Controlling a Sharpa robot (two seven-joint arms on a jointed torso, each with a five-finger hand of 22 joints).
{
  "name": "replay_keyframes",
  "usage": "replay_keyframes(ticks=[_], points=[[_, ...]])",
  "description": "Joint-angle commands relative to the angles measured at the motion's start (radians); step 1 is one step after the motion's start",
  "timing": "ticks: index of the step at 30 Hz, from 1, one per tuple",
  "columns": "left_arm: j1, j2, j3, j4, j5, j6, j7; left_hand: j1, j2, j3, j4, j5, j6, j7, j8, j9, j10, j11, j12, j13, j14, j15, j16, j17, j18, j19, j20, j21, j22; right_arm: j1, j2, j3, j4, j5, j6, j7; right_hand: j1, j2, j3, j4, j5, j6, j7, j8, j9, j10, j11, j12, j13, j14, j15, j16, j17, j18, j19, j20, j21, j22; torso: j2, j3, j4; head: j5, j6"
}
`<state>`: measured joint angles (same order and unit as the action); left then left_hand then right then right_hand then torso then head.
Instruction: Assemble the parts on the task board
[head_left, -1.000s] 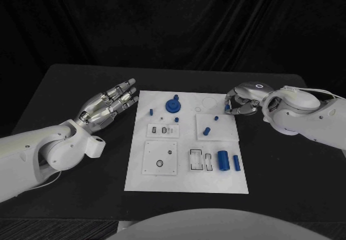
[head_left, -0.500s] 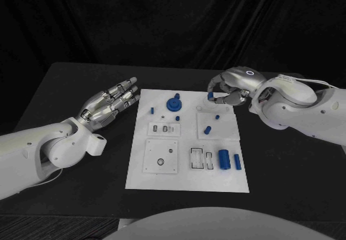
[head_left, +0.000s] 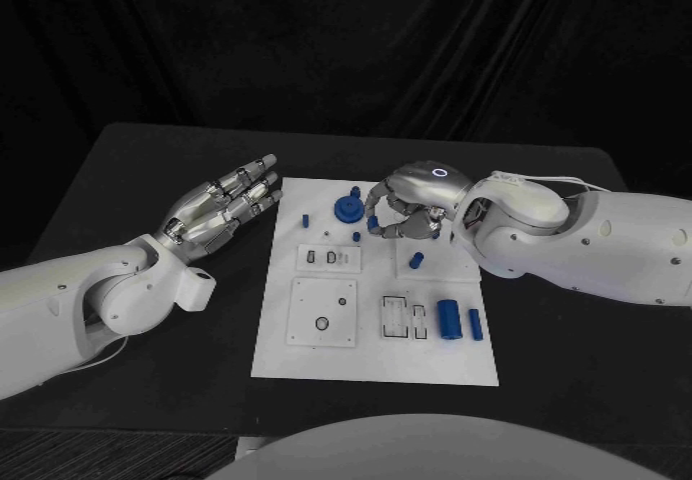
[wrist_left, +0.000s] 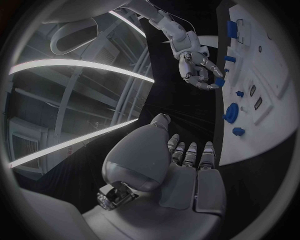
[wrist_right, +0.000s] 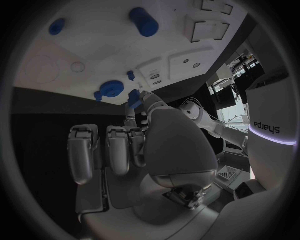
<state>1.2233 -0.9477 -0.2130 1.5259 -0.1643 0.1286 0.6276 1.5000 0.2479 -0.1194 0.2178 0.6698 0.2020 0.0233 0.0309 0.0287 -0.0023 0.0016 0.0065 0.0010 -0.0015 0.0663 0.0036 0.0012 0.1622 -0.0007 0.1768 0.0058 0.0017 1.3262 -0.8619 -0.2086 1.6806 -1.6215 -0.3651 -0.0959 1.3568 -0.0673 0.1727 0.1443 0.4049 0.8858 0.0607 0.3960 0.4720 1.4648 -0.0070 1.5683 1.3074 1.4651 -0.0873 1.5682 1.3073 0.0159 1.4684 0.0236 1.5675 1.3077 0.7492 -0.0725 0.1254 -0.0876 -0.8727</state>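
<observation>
Left hand (head_left: 219, 208) hovers, fingers straight and apart, holding nothing; right hand (head_left: 408, 207) hangs, fingers curled downward.

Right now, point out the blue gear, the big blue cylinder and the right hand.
Gear (head_left: 348, 210), head view, its round face.
Cylinder (head_left: 447, 320), head view, mid-body.
Right hand (head_left: 405, 214), head view, middle of hand.

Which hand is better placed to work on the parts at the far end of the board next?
The right hand: it hangs over the task board beside the round blue part. The left hand hovers over the table off the board's edge, fingers apart, holding nothing.
</observation>
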Motion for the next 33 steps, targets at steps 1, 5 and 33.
replay_keyframes(ticks=[1, 5, 33], points=[[0.0, 0.003, 0.001, -0.002, -0.007, 0.016, 0.014, 0.006, -0.004, 0.002, -0.006, 0.004, 0.002, 0.005, 0.003, 0.001, 0.002, 0.007, -0.007, -0.001, 0.001, 0.005, -0.004, -0.001, 0.017, 0.001, 0.007, -0.006, -0.002, -0.011, 0.024, 0.001, -0.004, -0.003, 0.081, -0.033, -0.005, 0.004, 0.006, -0.005, 0.012, 0.0, 0.009, -0.005, 0.015, 0.106, 0.009, 0.003, 0.263, 0.106, 0.01, 0.003, 0.263, -0.016, 0.102, 0.008, 0.003, 0.263, 0.0, -0.0006, -0.0005, 0.004, 0.0], [0.0, 0.002, 0.001, -0.002, -0.007, 0.015, 0.013, 0.006, -0.004, 0.002, -0.007, 0.004, 0.001, 0.005, 0.003, 0.001, 0.002, 0.007, -0.007, -0.001, 0.001, 0.005, -0.004, -0.001, 0.017, 0.001, 0.008, -0.006, -0.002, -0.018, 0.049, 0.001, -0.008, -0.003, 0.111, -0.043, -0.01, 0.001, 0.005, -0.005, 0.015, 0.0, 0.012, -0.009, 0.012, 0.106, 0.012, 0.003, 0.263, 0.106, 0.012, 0.003, 0.263, -0.016, 0.102, 0.011, 0.003, 0.263, 0.0, 0.0006, -0.0028, 0.006, 0.0], [0.0, 0.002, 0.001, 0.0, -0.007, 0.018, 0.012, 0.006, -0.005, 0.003, -0.008, 0.005, 0.003, 0.006, 0.003, 0.002, 0.002, 0.007, -0.007, -0.001, 0.001, 0.006, -0.004, -0.001, 0.017, 0.001, 0.008, -0.006, -0.002, -0.025, 0.103, 0.001, -0.036, -0.003, 0.179, -0.096, -0.014, -0.004, 0.006, -0.008, 0.017, 0.0, 0.016, -0.018, 0.007, 0.106, 0.016, 0.003, 0.263, 0.106, 0.016, 0.003, 0.263, -0.016, 0.102, 0.015, 0.003, 0.263, 0.002, 0.0023, -0.0019, 0.0, 0.0]])
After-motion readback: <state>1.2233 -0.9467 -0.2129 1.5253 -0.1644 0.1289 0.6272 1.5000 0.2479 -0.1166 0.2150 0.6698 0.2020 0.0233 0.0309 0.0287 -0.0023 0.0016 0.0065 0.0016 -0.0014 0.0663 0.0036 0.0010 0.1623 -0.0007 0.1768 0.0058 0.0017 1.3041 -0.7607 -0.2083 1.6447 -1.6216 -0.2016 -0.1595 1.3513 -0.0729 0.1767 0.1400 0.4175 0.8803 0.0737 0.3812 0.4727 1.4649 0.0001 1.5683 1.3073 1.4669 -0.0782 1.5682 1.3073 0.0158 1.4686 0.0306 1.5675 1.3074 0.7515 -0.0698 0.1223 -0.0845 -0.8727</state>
